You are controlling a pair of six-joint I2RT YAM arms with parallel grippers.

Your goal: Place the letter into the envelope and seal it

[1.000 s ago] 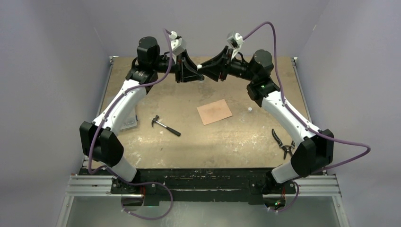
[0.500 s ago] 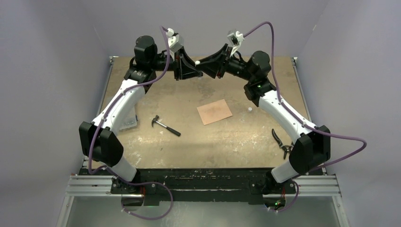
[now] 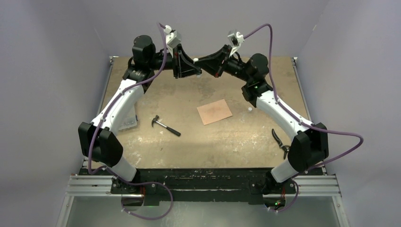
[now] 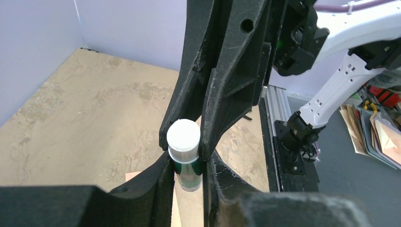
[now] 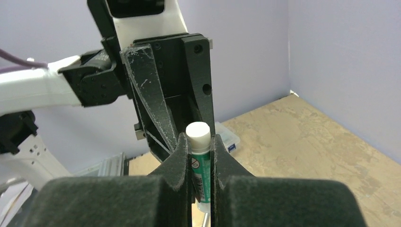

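A green glue stick (image 4: 189, 170) with a white end (image 4: 183, 135) hangs in the air over the back of the table. My left gripper (image 4: 187, 163) is shut on its green body. My right gripper (image 5: 200, 142) meets it tip to tip and is shut on the same glue stick (image 5: 200, 163), whose white end pokes out past the fingertips. In the top view both grippers (image 3: 195, 72) (image 3: 202, 64) join near the back wall. A flat salmon-pink paper (image 3: 214, 112) lies mid-table; no flap shows, so I cannot tell letter from envelope.
A hammer (image 3: 165, 126) lies left of the paper, and a small clear box (image 3: 127, 124) sits beside the left arm. Pliers (image 3: 283, 142) lie at the right near the right arm. A tiny white object (image 3: 249, 109) rests right of the paper.
The two grippers came together at the back of the table. The right gripper's jaws closed in onto the glue stick that the left gripper was holding.
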